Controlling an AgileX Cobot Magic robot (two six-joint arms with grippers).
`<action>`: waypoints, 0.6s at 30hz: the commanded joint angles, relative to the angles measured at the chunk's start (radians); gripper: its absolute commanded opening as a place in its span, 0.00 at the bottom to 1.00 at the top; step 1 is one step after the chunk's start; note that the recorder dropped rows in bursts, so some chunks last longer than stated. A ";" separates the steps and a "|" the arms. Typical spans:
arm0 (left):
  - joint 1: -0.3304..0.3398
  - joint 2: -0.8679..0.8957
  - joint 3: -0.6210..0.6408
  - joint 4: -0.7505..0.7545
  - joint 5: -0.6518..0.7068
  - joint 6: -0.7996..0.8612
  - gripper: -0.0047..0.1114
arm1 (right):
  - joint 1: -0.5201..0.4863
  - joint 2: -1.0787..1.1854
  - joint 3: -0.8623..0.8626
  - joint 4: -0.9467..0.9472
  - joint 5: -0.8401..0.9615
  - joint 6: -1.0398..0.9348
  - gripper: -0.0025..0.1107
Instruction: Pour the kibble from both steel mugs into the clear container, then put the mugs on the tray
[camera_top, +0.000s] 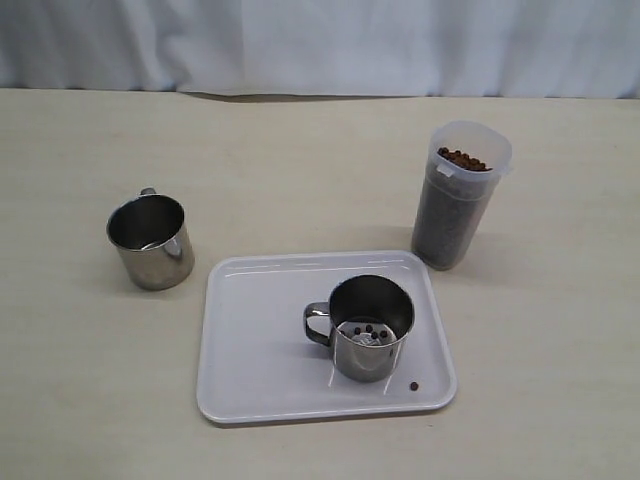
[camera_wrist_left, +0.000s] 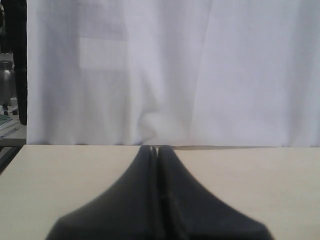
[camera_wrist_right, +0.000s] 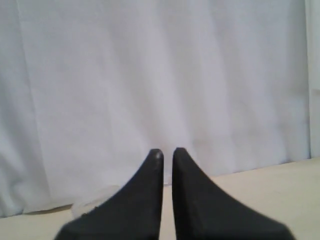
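Near table centre: tray. On it, toward four o'clock: steel mug, a few kibble pellets inside; stray pellet just beside, at five o'clock. Off the tray at ten o'clock: second mug. At two o'clock, near the tray corner: clear container, kibble within.

Soft, even light is falling across the table, leaving only faint shadows. The steel mugs are glinting mildly. Up close, the left hand and right hand are blurring out of focus.
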 joint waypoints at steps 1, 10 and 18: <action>0.002 -0.004 -0.001 0.000 -0.002 -0.001 0.04 | -0.009 -0.008 0.005 -0.007 0.086 -0.052 0.07; 0.002 -0.004 -0.001 0.000 -0.002 -0.001 0.04 | -0.009 -0.008 0.005 0.001 0.075 -0.047 0.07; 0.002 -0.004 -0.001 0.000 -0.002 -0.001 0.04 | -0.009 -0.008 0.005 0.001 0.080 -0.047 0.07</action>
